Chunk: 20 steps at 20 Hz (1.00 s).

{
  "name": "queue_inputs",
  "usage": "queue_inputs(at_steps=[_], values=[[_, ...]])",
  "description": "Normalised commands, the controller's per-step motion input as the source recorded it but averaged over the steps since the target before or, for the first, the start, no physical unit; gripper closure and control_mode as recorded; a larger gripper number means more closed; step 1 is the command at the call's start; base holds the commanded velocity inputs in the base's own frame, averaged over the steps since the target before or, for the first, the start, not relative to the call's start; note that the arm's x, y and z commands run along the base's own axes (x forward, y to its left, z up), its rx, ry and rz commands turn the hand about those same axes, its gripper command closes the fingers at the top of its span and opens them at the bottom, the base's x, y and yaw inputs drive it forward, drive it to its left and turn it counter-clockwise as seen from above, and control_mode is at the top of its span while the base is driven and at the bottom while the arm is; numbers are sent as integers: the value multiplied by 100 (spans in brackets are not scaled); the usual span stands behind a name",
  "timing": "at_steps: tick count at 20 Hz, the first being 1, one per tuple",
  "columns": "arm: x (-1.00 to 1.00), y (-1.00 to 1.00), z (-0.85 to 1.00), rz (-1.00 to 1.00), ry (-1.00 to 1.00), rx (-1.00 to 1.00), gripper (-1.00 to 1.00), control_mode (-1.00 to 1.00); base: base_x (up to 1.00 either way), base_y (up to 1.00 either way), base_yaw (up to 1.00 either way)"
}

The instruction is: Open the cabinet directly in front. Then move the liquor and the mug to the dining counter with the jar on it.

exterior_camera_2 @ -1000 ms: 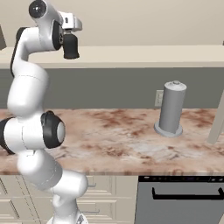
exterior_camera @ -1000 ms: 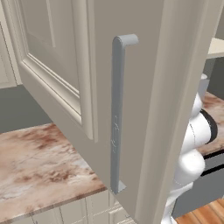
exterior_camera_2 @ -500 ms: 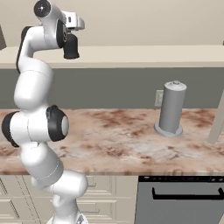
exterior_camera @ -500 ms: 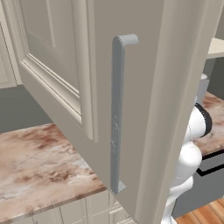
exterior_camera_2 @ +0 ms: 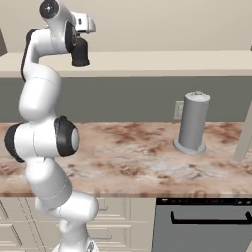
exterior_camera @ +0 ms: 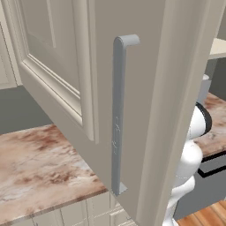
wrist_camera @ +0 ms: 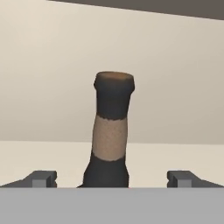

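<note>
Claw spread wide at the liquor's neck

The gripper (wrist_camera: 112,178) stands fully apart, its fingertips (wrist_camera: 42,178) either side of the liquor (wrist_camera: 110,140) without touching it — the dark bottle stands upright on a pale shelf inside the cabinet (exterior_camera: 66,62). From the right base view the gripper (exterior_camera_2: 80,58) hangs high, at shelf level; the cabinet door is swung open, and below, a grey domed canister (exterior_camera_2: 192,122) stands on the marble counter (exterior_camera_2: 147,162).
</note>
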Motion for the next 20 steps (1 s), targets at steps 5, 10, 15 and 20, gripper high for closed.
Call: queue_inputs(at_steps=[5, 10, 15, 20], values=[[9, 0, 0, 0, 0, 0, -100, -100, 0, 0, 0], [10, 0, 0, 0, 0, 0, -100, -100, 0, 0, 0], [6, 1, 0, 0, 0, 0, 100, -100, 0, 0, 0], [0, 0, 0, 0, 0, 0, 100, -100, 0, 0, 0]])
